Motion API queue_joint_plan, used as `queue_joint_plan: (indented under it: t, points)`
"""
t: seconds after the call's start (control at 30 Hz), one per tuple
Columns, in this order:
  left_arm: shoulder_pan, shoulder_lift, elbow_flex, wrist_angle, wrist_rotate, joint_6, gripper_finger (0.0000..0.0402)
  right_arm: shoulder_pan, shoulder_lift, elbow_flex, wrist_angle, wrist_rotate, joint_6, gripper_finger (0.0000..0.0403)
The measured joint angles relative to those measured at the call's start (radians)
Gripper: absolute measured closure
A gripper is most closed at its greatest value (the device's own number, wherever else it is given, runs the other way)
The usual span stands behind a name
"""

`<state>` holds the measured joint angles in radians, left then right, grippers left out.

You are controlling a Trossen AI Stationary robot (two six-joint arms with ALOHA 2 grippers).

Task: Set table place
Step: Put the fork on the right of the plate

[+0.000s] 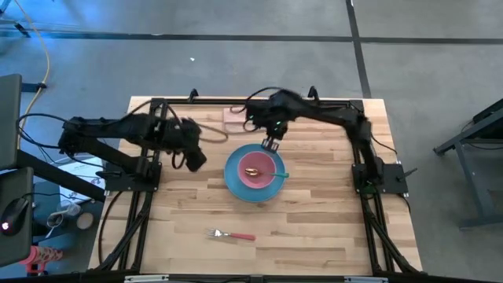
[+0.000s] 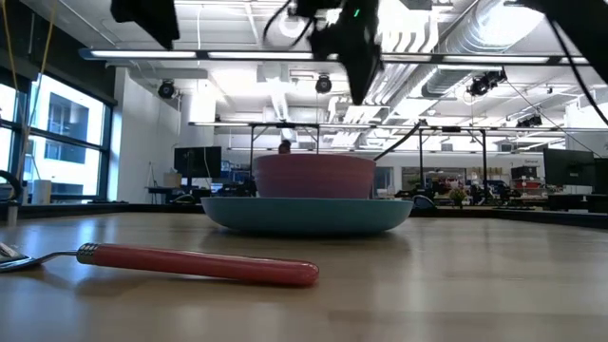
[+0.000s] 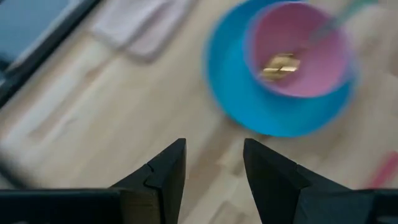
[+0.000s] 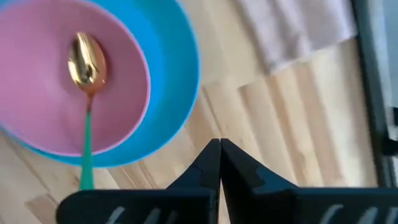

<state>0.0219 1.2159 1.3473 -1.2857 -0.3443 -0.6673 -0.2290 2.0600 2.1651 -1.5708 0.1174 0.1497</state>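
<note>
The light-blue plate (image 1: pixel 253 186) rests flat on the table (image 1: pixel 314 228), and the pink bowl (image 1: pixel 257 167) stands on it. The gold spoon (image 4: pixel 87 59) lies in the bowl, its green handle (image 1: pixel 280 175) over the rim. The fork with the pink handle (image 1: pixel 233 234) lies flat on the table near the front edge. My left gripper (image 3: pixel 214 168) is open and empty, above the table left of the plate. My right gripper (image 4: pixel 219 163) is shut and empty, above the plate's far edge.
A folded pinkish-beige cloth (image 1: pixel 235 118) lies near the table's far edge, behind the plate. The black rail frame (image 1: pixel 149 173) runs along the table's sides. Bare wood lies to the right of the plate and in front of it.
</note>
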Motion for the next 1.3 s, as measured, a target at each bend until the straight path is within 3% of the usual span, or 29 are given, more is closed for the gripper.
queue_joint_plan:
  t: [0.1, 0.27, 0.43, 0.57, 0.8, 1.07, 1.3]
  points:
    - [-0.084, 0.031, -0.039, 0.095, 0.022, 0.04, 0.025, -0.005, -0.095, 0.0, -0.001, 0.024, 0.035, 0.0403]
    - [-0.198, 0.128, -0.068, 0.097, 0.044, 0.099, 0.025, -0.007, -0.231, 0.0, -0.001, 0.04, 0.086, 0.0402]
    - [-0.247, 0.213, -0.067, 0.105, 0.097, 0.044, 0.025, -0.006, -0.316, 0.0, 0.0, 0.067, 0.108, 0.0402]
    - [-0.244, 0.24, -0.068, 0.078, 0.153, -0.059, 0.025, 0.007, -0.355, 0.0, 0.001, 0.031, 0.098, 0.0402]
    - [-0.317, 0.27, -0.069, 0.146, 0.216, -0.039, 0.025, 0.033, -0.417, 0.0, -0.001, 0.061, 0.078, 0.0402]
    - [-0.393, 0.407, -0.067, 0.249, 0.356, -0.026, 0.025, 0.033, -0.46, 0.0, -0.001, 0.064, 0.03, 0.0402]
    - [-0.415, 0.534, -0.067, 0.309, 0.502, -0.131, 0.025, 0.033, -0.467, 0.0, 0.0, 0.028, -0.015, 0.0402]
